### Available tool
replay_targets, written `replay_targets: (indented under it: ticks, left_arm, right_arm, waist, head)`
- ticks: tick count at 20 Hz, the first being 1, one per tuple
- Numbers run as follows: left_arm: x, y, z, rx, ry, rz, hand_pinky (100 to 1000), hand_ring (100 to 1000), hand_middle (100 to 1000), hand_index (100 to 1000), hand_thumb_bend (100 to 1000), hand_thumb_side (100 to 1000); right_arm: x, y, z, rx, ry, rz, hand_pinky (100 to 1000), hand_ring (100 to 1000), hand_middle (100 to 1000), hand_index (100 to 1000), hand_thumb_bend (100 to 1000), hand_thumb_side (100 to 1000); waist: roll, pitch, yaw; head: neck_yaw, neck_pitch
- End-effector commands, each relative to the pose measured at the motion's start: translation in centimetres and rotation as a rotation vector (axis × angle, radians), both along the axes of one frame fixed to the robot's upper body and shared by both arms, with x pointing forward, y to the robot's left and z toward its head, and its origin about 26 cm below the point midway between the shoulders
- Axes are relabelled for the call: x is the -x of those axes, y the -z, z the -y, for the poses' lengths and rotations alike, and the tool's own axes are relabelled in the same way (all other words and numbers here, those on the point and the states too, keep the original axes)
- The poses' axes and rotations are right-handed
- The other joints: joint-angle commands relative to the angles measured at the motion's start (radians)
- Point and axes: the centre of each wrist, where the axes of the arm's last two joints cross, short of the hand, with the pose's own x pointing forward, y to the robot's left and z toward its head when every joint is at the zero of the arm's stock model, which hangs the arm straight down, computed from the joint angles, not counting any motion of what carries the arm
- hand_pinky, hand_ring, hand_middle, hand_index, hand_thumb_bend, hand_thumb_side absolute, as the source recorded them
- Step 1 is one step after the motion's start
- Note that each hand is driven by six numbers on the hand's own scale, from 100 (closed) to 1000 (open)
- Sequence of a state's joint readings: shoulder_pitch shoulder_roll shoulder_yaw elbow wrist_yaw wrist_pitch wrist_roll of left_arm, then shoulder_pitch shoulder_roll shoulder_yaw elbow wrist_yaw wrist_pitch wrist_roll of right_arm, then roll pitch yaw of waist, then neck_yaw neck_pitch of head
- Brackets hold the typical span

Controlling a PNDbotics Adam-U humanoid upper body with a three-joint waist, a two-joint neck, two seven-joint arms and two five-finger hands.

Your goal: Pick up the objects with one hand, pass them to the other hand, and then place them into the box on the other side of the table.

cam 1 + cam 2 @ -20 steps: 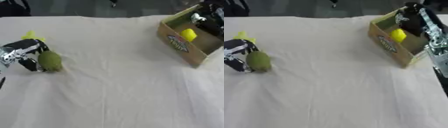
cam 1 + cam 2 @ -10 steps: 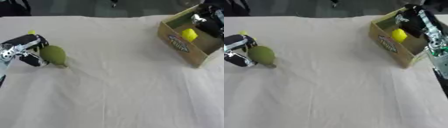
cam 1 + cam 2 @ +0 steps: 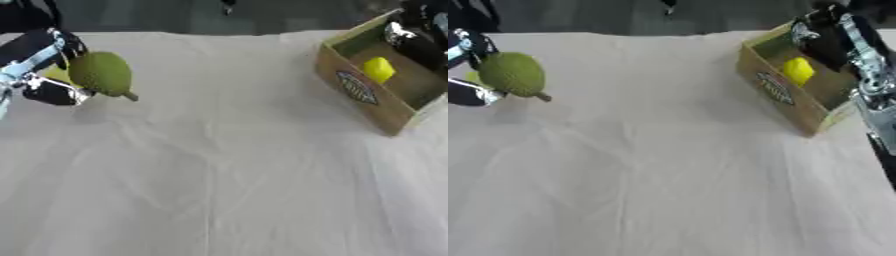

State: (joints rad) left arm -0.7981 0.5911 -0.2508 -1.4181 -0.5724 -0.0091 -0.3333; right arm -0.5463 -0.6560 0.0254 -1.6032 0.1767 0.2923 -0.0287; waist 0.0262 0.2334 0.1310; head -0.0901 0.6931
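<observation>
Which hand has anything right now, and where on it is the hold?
The left hand holds the green fruit by its left side, stem end pointing down-right.

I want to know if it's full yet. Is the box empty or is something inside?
Not empty. The open box holds a yellow thing. The robot hand on the right hangs over it.
</observation>
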Motion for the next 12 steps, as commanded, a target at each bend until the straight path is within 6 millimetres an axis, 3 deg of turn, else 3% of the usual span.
replay_targets:
  ticks: [1,12]
  left_arm:
    - [1.0,-1.6,0.5,0.073,0.01,0.085,533,523,517,562,186,100]
    - [1.8,1.7,5.4,0.279,0.077,0.178,510,497,498,558,115,100]
  right_arm:
    - [0.6,-2.2,0.2,0.022,-0.004,0.061,1000,888,811,918,100,632]
    - [1.0,-3.5,-1.4,0.043,-0.086,0.091,1000,888,812,915,100,617]
  waist:
    - [-0.002,-0.02,0.002]
    - [-0.006,-0.02,0.001]
  head:
    - [-0.002,0.002]
    - [0.003,-0.002]
